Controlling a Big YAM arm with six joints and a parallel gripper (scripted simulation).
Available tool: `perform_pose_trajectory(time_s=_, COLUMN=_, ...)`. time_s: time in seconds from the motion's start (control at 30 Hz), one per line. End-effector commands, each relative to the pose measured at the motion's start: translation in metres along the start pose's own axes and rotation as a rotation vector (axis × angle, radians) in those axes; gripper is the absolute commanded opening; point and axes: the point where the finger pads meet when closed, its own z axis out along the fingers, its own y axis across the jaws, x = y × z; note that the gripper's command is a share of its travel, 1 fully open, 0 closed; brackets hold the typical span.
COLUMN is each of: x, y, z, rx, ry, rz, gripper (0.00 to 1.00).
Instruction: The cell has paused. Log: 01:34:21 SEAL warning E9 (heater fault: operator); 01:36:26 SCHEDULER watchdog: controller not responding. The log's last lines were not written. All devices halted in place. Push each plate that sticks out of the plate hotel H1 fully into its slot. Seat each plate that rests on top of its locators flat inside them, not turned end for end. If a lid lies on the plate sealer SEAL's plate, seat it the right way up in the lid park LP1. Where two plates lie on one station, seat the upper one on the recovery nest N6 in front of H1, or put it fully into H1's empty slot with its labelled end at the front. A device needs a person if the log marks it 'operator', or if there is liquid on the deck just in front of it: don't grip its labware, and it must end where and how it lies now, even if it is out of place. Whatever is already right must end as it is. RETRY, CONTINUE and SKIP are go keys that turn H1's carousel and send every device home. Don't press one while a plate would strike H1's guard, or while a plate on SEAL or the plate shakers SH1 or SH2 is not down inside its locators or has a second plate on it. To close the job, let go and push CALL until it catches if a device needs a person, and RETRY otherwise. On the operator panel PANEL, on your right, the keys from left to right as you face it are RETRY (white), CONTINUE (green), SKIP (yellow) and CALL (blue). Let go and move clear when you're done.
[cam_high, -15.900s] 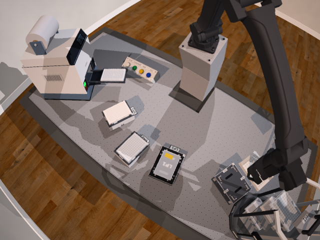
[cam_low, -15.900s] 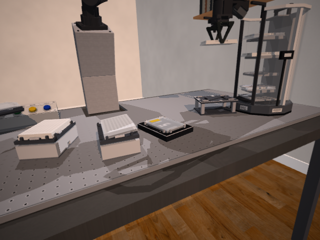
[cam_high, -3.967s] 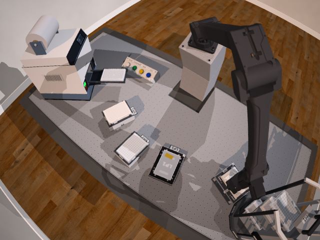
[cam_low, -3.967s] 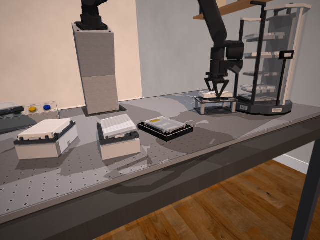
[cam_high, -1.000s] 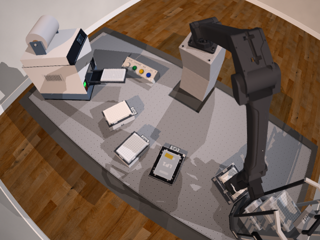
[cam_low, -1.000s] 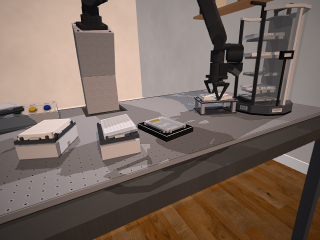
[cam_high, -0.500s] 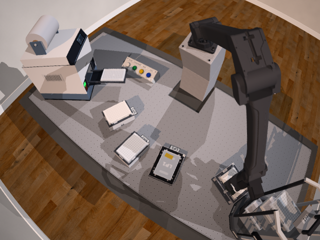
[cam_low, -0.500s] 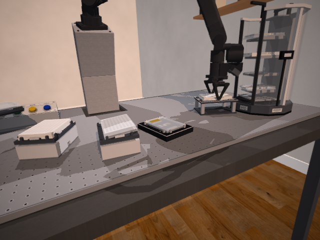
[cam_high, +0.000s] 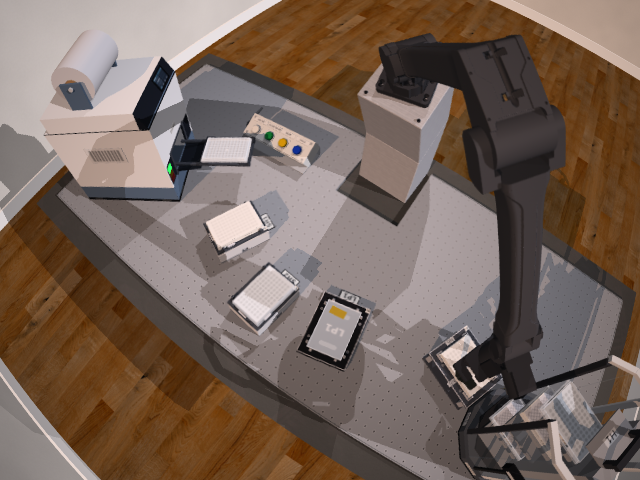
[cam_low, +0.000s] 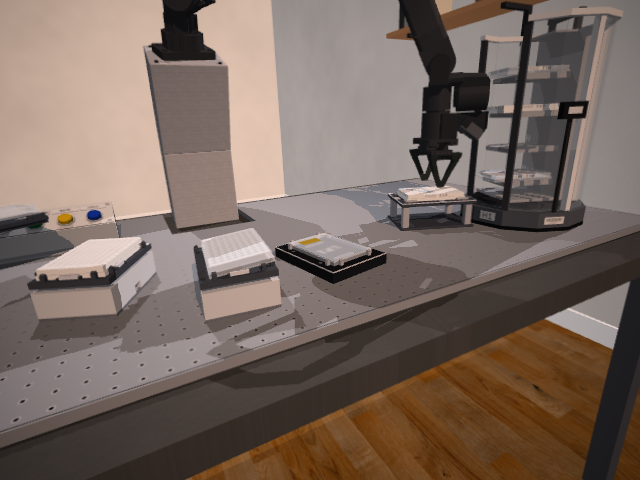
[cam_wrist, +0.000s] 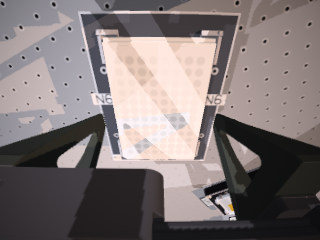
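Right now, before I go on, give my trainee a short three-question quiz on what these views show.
1. True or false: the pincer is clamped on the plate at nest N6.
2. Which item lies in lid park LP1? A) a stack of two plates B) a flat lid with a yellow patch C) nothing
3. Fill in: on the operator panel, the key nearest the sealer that shows in colour is ____.

Key
1. False: the pincer hangs open above the plate, fingers apart from it.
2. B: the lid lies there.
3. Green; yellow and blue follow.
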Motion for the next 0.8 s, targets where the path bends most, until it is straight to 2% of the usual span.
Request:
perform_pose_trajectory(time_s=0.0, x=-0.006, y=-0.001, z=-0.015, rx=0.005, ry=-0.012, rz=0.01, gripper=1.0)
perform_pose_trajectory(time_s=0.03, x=0.007, y=-0.007, z=-0.003, rx=0.001, ry=0.018, rz=0.024, gripper=1.0)
perform_pose_trajectory(time_s=0.1, x=-0.004, y=-0.007, z=-0.022, rx=0.006, ry=-0.008, rz=0.019, gripper=1.0)
perform_pose_trajectory(time_s=0.17, x=-0.007, y=0.002, z=-0.03, rx=0.003, ry=-0.014, rz=0.005, gripper=1.0)
perform_pose_trajectory(time_s=0.3, x=-0.006, y=0.0, z=-0.039, rx=0.004, ry=-0.013, rz=0.007, gripper=1.0)
perform_pose_trajectory(time_s=0.33, x=-0.008, y=-0.007, z=-0.038, rx=0.008, ry=-0.016, rz=0.019, gripper=1.0)
perform_pose_trajectory(time_s=0.37, x=-0.009, y=-0.005, z=-0.029, rx=0.006, ry=-0.015, rz=0.009, gripper=1.0)
perform_pose_trajectory(time_s=0.4, x=0.003, y=-0.004, z=-0.018, rx=0.0, ry=0.015, rz=0.02, gripper=1.0)
perform_pose_trajectory(time_s=0.43, x=0.006, y=-0.002, z=-0.015, rx=-0.002, ry=0.022, rz=0.017, gripper=1.0)
perform_pose_trajectory(time_s=0.57, x=0.003, y=-0.003, z=-0.02, rx=0.0, ry=0.012, rz=0.015, gripper=1.0)
perform_pose_trajectory(time_s=0.6, x=-0.009, y=-0.005, z=-0.029, rx=0.006, ry=-0.015, rz=0.009, gripper=1.0)
perform_pose_trajectory(time_s=0.77, x=-0.009, y=-0.005, z=-0.029, rx=0.006, ry=-0.015, rz=0.009, gripper=1.0)
